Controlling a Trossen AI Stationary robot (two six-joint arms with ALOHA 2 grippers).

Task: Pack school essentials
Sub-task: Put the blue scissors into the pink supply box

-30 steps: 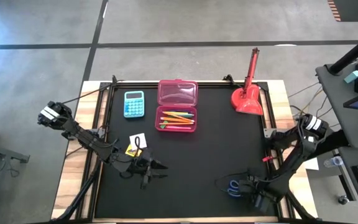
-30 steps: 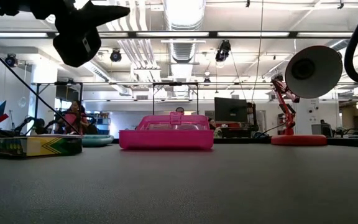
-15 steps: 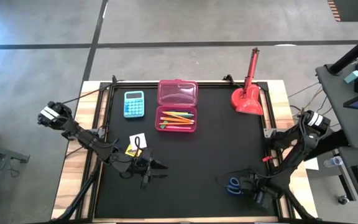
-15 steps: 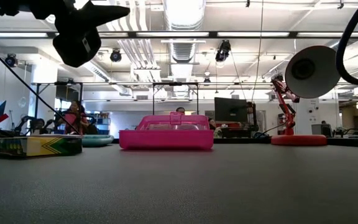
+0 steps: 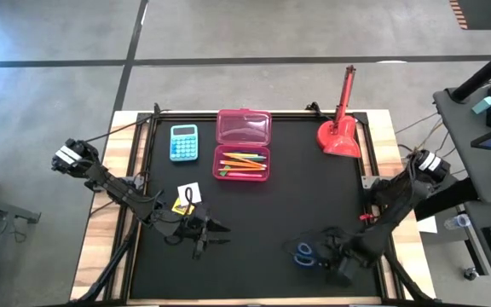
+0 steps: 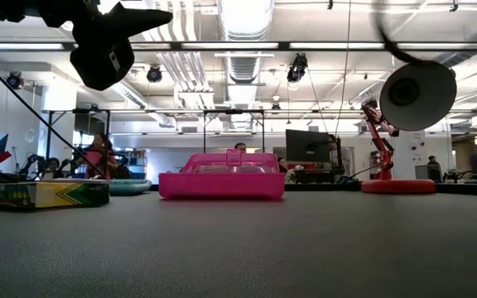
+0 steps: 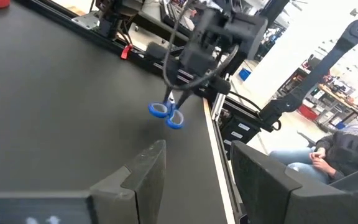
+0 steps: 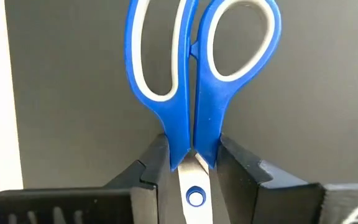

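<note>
The blue-handled scissors (image 8: 197, 68) hang in my right gripper (image 8: 194, 158), which is shut on them near the table's front right (image 5: 315, 254). In the left wrist view they hang below that gripper (image 7: 166, 115), finger loops lowest. The translucent pink case (image 5: 243, 145) lies open at the far middle, with orange, pink and yellow pencils (image 5: 244, 161) in its near half. A small white-and-yellow pack (image 5: 186, 198) lies flat at the left. Just right of it my left gripper (image 5: 220, 228) hovers open above the mat, holding nothing. My right gripper pinches the scissors between its two fingers (image 8: 156, 165), on the outer sides of the blue handle shanks (image 8: 185, 146), just beside the pivot screw. It points steeply down. The finger loops (image 7: 168, 116) hang below the fingers, apparently clear of the mat. The gripper hides the blades.
A light-blue calculator (image 5: 183, 141) lies left of the case. A red desk lamp (image 5: 341, 128) stands at the far right corner. The black mat (image 5: 297, 196) between the case and my right gripper is bare. A person sits beyond the table's front edge.
My right gripper has gone up and toward the table's left edge, tipping a little less steep. The scissors have gone with it, from lying on the mat to hanging with their loops down.
</note>
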